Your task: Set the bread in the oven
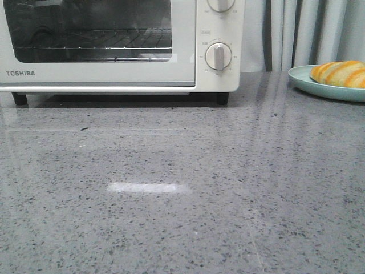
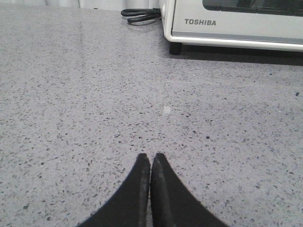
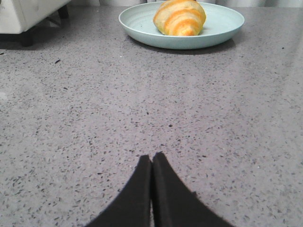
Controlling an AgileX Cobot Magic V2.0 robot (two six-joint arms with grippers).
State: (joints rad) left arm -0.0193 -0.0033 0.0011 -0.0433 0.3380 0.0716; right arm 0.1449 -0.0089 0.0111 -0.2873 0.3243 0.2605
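Note:
The bread (image 1: pixel 341 73), golden-orange with cream stripes, lies on a pale teal plate (image 1: pixel 302 80) at the far right of the grey stone table. It also shows in the right wrist view (image 3: pixel 180 17) on the plate (image 3: pixel 222 28). The white Toshiba oven (image 1: pixel 102 71) stands at the back left with its glass door closed; its lower front shows in the left wrist view (image 2: pixel 236 28). My left gripper (image 2: pixel 151 156) is shut and empty over bare table. My right gripper (image 3: pixel 151 156) is shut and empty, well short of the plate. Neither gripper shows in the front view.
A black power cord (image 2: pixel 139 14) lies coiled beside the oven. Round white dials (image 1: pixel 218 56) sit on the oven's right panel. Grey curtains (image 1: pixel 308 34) hang behind the table. An oven foot and corner (image 3: pixel 26 21) stand left of the plate.

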